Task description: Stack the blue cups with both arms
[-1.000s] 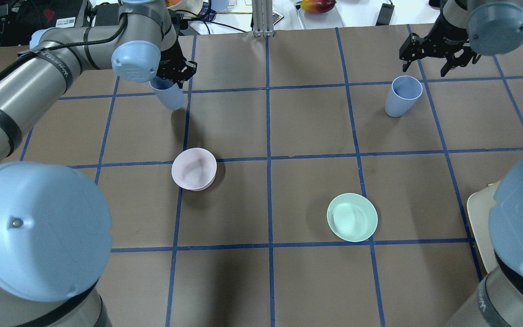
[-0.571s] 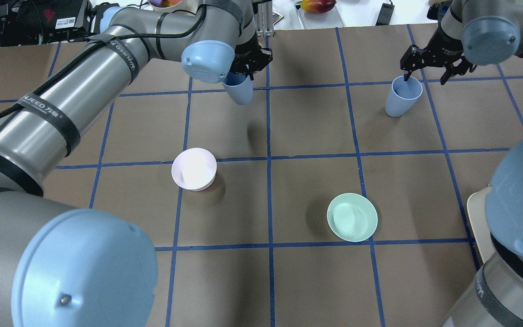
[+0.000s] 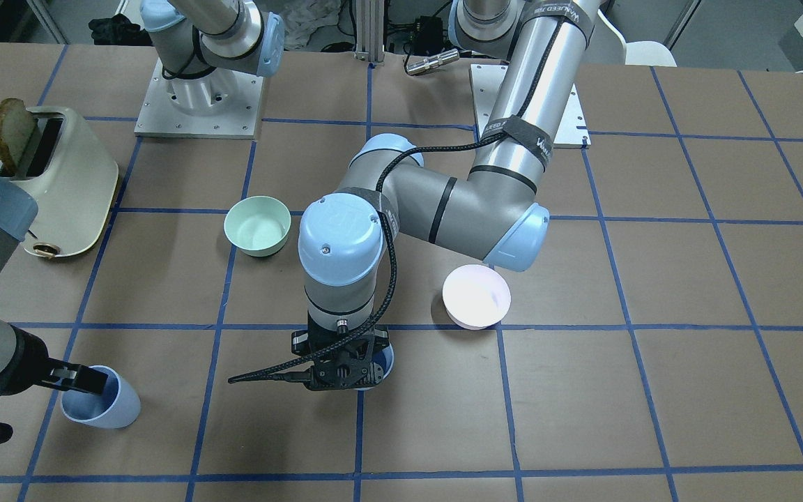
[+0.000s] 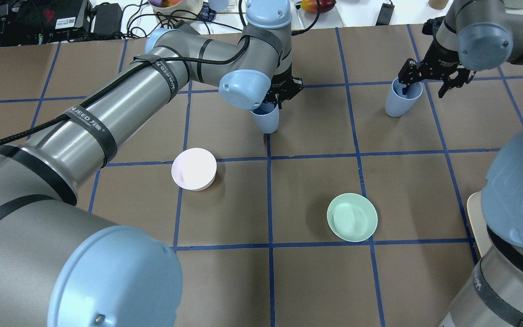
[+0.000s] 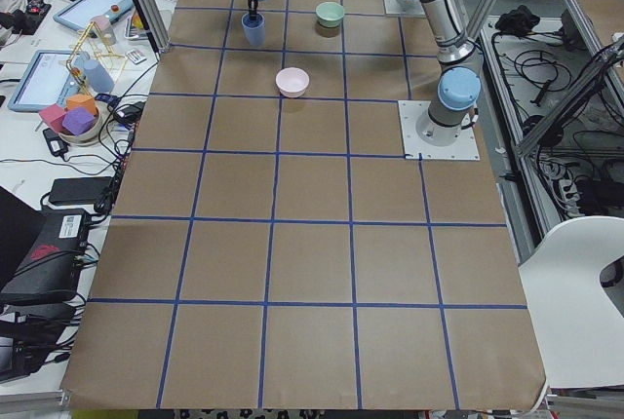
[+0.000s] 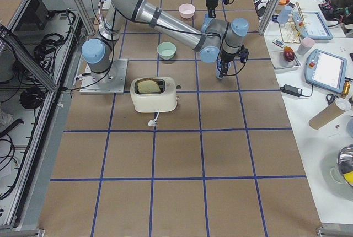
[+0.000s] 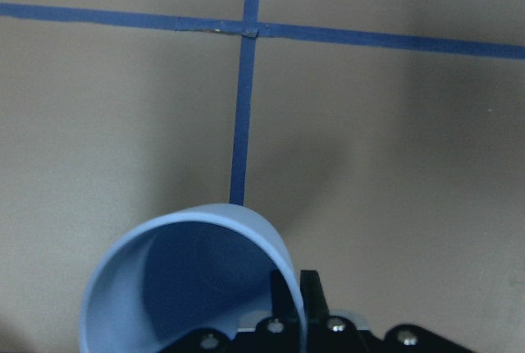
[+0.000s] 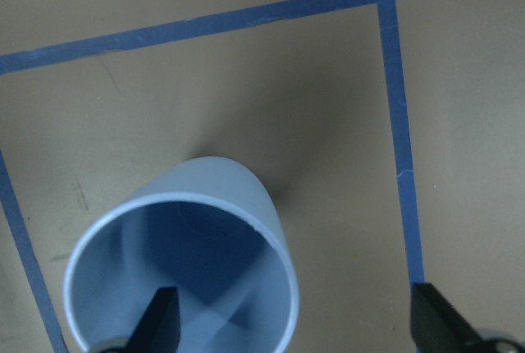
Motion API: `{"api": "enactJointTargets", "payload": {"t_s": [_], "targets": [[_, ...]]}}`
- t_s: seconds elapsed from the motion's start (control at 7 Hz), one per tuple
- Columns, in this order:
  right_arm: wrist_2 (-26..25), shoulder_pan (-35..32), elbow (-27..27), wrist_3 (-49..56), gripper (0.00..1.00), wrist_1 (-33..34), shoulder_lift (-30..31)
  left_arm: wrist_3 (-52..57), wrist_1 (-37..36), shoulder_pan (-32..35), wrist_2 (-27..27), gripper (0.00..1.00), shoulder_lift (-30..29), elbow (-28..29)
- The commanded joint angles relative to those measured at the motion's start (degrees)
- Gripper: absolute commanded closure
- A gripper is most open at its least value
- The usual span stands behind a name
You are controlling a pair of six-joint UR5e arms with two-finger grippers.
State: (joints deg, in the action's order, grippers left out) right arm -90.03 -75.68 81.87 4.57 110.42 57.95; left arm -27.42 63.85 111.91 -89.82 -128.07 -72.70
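Observation:
My left gripper [image 4: 276, 101] is shut on the rim of one blue cup [image 4: 266, 119] and holds it upright near the far middle of the table. The left wrist view shows a finger [image 7: 308, 294] clamped on this cup's wall [image 7: 184, 275]. In the front-facing view the cup [image 3: 383, 360] is mostly hidden behind the gripper [image 3: 343, 375]. The second blue cup [image 4: 399, 99] stands on the table at the far right. My right gripper [image 4: 425, 84] is open over it. One finger [image 8: 161, 320] is inside the cup [image 8: 180, 263] and the other [image 8: 443, 325] is outside.
A pale-pink bowl [image 4: 194, 169] sits left of centre and a mint-green bowl [image 4: 352, 217] right of centre, both nearer the robot than the cups. A cream toaster [image 3: 60, 181] with a slice of bread stands by the right arm's base.
My left arm has carried its blue cup to the right, from the far left to the table's middle. My right gripper has dropped onto the standing cup, one finger now inside it.

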Motion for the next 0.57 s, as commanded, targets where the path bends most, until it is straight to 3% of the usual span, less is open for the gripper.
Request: {"api": "enactJointTargets", "payload": {"t_s": [0.0, 0.14, 0.43], "targets": [[0.4, 0.0, -0.2, 0.1, 0.72, 0.1, -1.3, -0.9, -0.3, 0.1, -0.2, 0.71, -0.8, 0.0], [0.0, 0.0, -0.3, 0.1, 1.00, 0.1, -1.3, -0.7, -0.5, 0.0, -0.4, 0.01, -0.6, 0.2], [0.6, 0.0, -1.0, 0.0, 1.00, 0.0, -1.0, -0.1, 3.3, -2.5, 0.0, 0.00, 3.9, 1.5]]}}
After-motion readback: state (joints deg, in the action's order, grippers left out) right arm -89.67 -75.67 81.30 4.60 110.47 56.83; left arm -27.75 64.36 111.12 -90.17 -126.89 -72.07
